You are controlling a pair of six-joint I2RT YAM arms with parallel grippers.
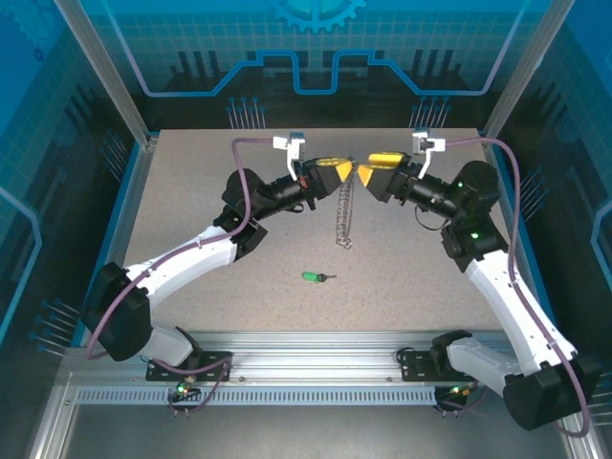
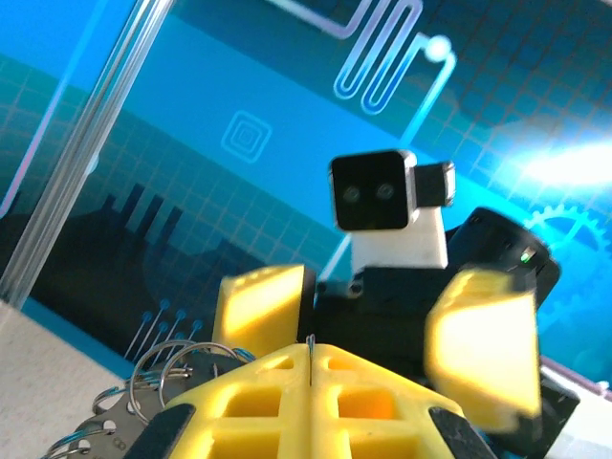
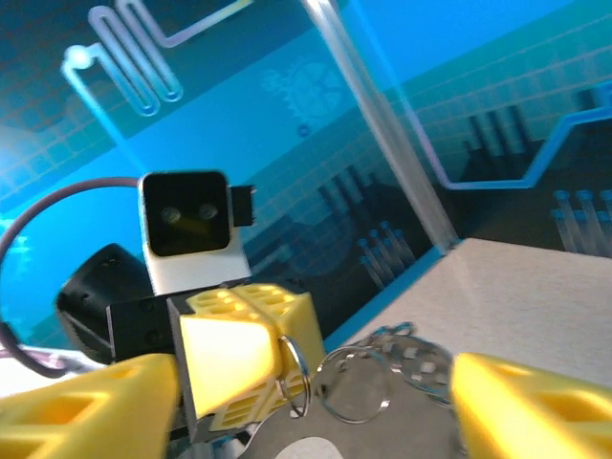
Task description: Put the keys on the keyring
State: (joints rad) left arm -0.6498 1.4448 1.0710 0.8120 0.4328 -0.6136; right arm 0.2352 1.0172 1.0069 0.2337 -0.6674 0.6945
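Key [image 1: 313, 277] lies flat on desk [image 1: 191, 191], near ctr, nearer the arm bases than the jaws are. Long axis approx L–R in top view: green head toward L side, silvery blade pointing R. Nothing touches it.

Keyring [image 1: 343, 222]: silvery chain runs from btwn the two sets of jaws back toward the bases. Its lower end is apart from the key. Wrist views show wire rings [image 2: 182, 378] bunched by the L tips. Whether the chain's end rests on desk: can't tell.

L arm [image 1: 182, 263] reaches from its base up and inward, elbow bent, wrist aimed R. R arm [image 1: 497, 277] mirrors it, wrist aimed L. Tips almost meet over far-middle of desk.

L jaws: fully closed, yellow fingers [image 3: 249, 354] pressed together w/ one ring of the keyring pinched at the tips.

R jaws: wide open, gripping nothing. Rings [image 3: 354, 387] sit in the gap btwn its fingers [image 3: 535, 411] in its wrist view. Contact w/ them: can't tell.
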